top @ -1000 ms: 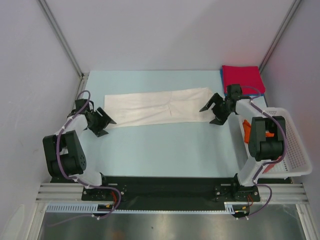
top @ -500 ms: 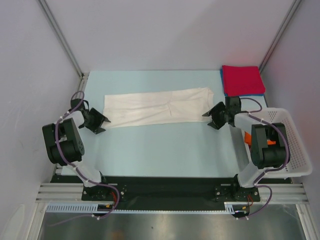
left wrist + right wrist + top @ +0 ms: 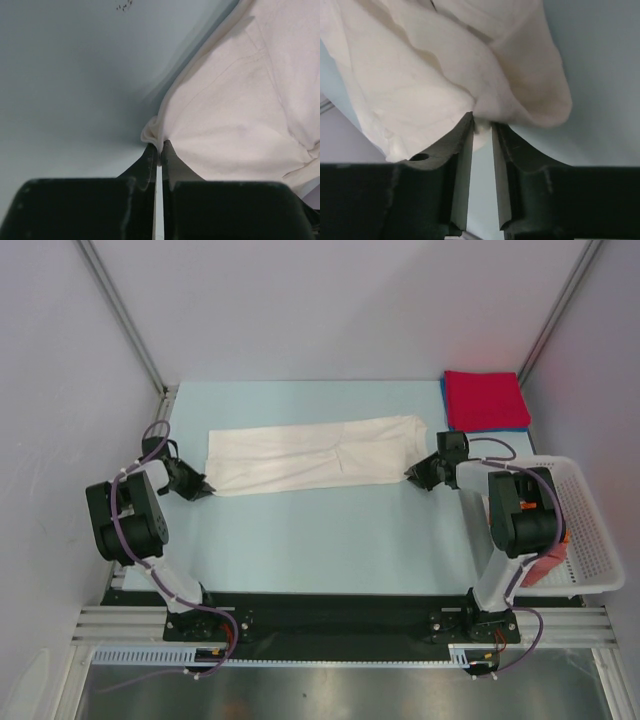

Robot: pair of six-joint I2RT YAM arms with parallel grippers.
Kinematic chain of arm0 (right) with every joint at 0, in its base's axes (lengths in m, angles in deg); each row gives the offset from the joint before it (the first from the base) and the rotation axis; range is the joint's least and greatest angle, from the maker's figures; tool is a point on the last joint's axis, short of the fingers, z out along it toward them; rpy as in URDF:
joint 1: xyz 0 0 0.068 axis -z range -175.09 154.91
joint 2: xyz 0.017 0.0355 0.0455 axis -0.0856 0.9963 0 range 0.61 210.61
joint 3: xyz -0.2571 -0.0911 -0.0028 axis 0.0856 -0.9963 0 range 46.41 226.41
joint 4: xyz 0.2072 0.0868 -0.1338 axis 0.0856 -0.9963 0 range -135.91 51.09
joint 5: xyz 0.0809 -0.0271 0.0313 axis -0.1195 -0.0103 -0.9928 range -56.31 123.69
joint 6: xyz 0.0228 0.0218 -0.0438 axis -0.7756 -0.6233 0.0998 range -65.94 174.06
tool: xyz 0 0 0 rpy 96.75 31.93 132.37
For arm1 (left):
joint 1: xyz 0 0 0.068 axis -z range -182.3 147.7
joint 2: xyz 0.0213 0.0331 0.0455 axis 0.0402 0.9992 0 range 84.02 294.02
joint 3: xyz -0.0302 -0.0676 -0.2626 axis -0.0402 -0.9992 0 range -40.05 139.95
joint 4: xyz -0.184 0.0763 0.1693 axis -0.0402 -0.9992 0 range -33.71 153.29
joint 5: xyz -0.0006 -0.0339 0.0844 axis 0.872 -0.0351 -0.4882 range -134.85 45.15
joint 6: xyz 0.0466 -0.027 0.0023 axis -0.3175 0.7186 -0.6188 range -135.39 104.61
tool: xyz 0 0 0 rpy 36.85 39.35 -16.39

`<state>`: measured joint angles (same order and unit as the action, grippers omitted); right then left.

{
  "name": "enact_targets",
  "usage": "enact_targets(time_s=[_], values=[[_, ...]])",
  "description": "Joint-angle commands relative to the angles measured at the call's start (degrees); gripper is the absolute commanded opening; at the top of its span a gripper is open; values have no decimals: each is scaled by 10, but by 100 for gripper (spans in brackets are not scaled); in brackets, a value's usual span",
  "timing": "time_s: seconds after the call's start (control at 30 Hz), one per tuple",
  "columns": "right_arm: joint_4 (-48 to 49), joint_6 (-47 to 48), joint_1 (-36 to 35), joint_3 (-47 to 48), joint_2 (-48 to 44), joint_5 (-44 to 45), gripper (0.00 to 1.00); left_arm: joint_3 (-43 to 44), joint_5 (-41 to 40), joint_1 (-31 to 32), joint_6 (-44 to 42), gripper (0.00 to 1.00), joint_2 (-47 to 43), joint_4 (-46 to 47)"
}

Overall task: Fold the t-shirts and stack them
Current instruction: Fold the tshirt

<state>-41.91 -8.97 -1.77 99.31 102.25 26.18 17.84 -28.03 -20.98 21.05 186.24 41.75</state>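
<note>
A white t-shirt (image 3: 310, 455) lies folded into a long strip across the middle of the table. My left gripper (image 3: 200, 490) sits low at its left near corner and is shut on a small pinch of the white cloth (image 3: 240, 100), which bunches at the fingertips (image 3: 159, 146). My right gripper (image 3: 415, 476) is at the strip's right near corner. Its jaws are closing on a fold of the white cloth (image 3: 445, 60), which is between the tips (image 3: 482, 120). A folded red t-shirt (image 3: 485, 400) rests on a blue one (image 3: 490, 428) at the back right.
A white lattice basket (image 3: 590, 540) stands along the right edge, beside the right arm, with pinkish-red cloth (image 3: 545, 568) hanging at its near end. Grey walls close in on both sides and at the back.
Both grippers moved down to the ends of the white strip. The left went from open to shut on a corner of the cloth; the right is still closing.
</note>
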Motion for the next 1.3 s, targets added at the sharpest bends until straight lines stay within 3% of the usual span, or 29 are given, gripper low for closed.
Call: enact_targets(time_s=[0.0,0.13,0.27,0.43,0.73,0.9,1.0,1.2,1.27], values=[[12,16,-4,50,43,39,25,-37,-36,-2,-21,0,6,-31],[1,64,-3,122,93,57,13,-79,-22,8,-9,0,-42,-32],[-21,119,-1,215,165,66,11,-131,-7,48,13,0,-98,-36],[-38,172,-1,347,241,64,10,-216,-6,165,77,0,-179,-36],[-13,200,2,427,318,29,10,-295,5,403,153,0,-319,-60],[1,192,3,444,341,3,10,-234,39,572,177,0,-273,-56],[8,185,2,450,350,-3,9,-136,65,657,173,0,-210,-56],[-2,178,5,487,384,-21,9,17,108,758,106,0,-67,-91],[-12,186,7,508,391,-24,8,38,162,763,83,19,-44,-92]])
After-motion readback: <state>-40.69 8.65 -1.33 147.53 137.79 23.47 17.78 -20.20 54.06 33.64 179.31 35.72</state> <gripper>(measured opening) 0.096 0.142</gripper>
